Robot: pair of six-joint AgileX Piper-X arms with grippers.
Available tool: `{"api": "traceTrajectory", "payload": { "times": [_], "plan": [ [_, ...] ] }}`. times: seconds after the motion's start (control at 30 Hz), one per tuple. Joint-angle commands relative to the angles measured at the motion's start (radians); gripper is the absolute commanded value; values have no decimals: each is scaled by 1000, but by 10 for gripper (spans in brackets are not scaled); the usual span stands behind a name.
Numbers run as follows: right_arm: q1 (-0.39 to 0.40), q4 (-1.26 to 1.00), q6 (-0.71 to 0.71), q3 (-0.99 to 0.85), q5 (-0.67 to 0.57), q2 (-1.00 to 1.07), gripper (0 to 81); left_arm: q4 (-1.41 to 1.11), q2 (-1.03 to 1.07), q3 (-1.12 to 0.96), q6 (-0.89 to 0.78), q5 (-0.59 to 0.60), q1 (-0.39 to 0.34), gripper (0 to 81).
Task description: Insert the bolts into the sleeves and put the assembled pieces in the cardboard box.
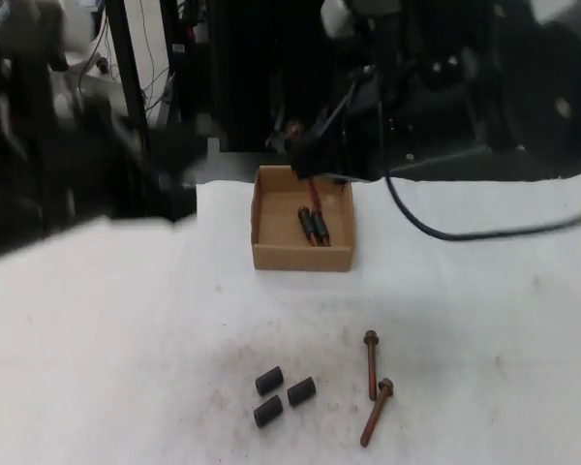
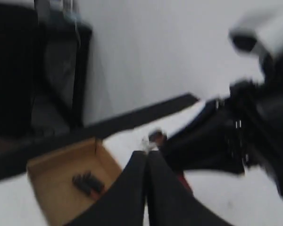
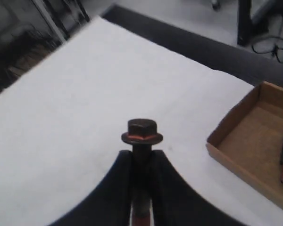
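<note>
The cardboard box [image 1: 271, 218] stands at the back middle of the white bench and holds two bolts fitted in black sleeves [image 1: 314, 227]. My right gripper [image 1: 310, 157] hangs over the box's back wall, shut on a coppery bolt [image 3: 141, 132] just below its hexagonal head; the shank points down into the box. The left gripper [image 2: 146, 155] is off to the left of the box, fingers pressed together with nothing between them. Three loose black sleeves [image 1: 268, 380] [image 1: 301, 390] [image 1: 267, 411] lie near the front. Two loose bolts [image 1: 371, 363] [image 1: 377, 412] lie to their right.
A black cable [image 1: 445, 232] trails over the bench to the right of the box. Dark frames and equipment stand behind the bench's back edge. The left arm [image 1: 126, 155] is a dark blur at the back left. Bare white cloth spreads across the left and right of the bench.
</note>
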Motion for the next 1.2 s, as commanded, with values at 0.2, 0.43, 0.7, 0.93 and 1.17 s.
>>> {"api": "traceTrajectory", "payload": {
  "times": [0.2,0.43,0.7,0.93,1.17],
  "plan": [
    [19,-524,165,370,-456,-232,8,-317,-10,-6,-130,130,5,3],
    [51,-653,270,436,-484,-233,8,-324,-4,-6,-163,329,5,3],
    [-32,-815,319,436,-439,-263,8,-316,-4,-6,-169,422,5,3],
    [-71,-647,264,436,-448,-312,8,-136,-4,-6,-34,415,9,3],
    [-105,-628,247,436,-439,-357,8,448,157,-6,151,143,2,3]
  ]
}}
